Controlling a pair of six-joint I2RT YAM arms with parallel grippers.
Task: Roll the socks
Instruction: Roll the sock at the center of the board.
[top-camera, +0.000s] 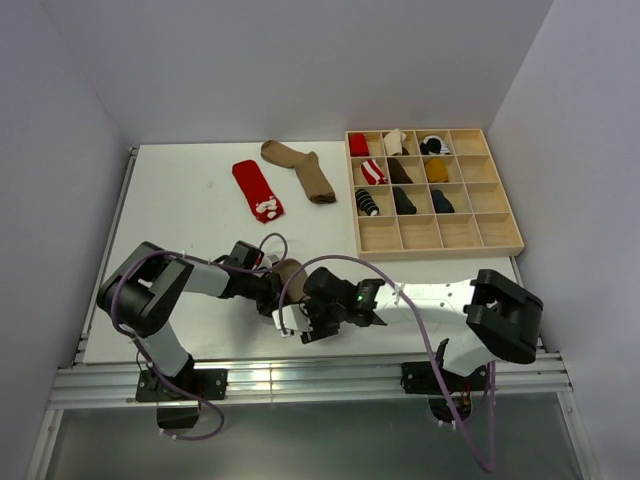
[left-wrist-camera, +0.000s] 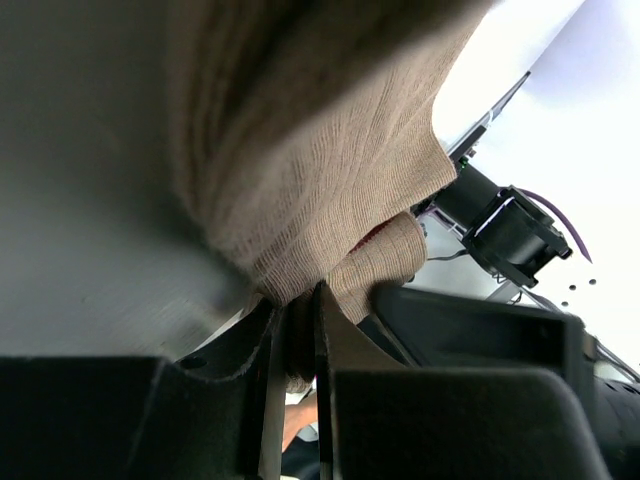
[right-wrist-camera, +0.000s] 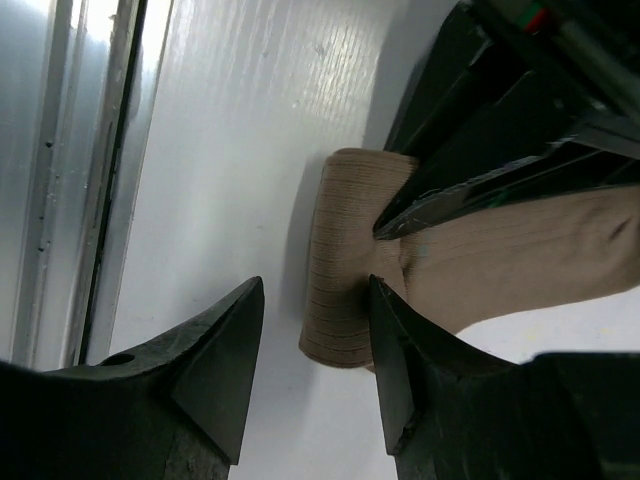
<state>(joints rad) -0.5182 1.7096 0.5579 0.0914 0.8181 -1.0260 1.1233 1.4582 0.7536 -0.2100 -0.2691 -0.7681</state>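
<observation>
While left gripper is clenched on a fold of the tan sock, right gripper sits spread apart, with the sock's rolled end partly between its fingers and against one. Red sock and brown sock lie flat well beyond both grippers. Tray is beyond right gripper.

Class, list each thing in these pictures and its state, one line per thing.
Tan sock: one end folded over, gripped.
Left claw: shut on the tan sock.
Right claw: open, at the sock's end.
Red sock: flat, unrolled.
Brown sock: flat, unrolled.
Tray: partly filled with rolled socks.
</observation>
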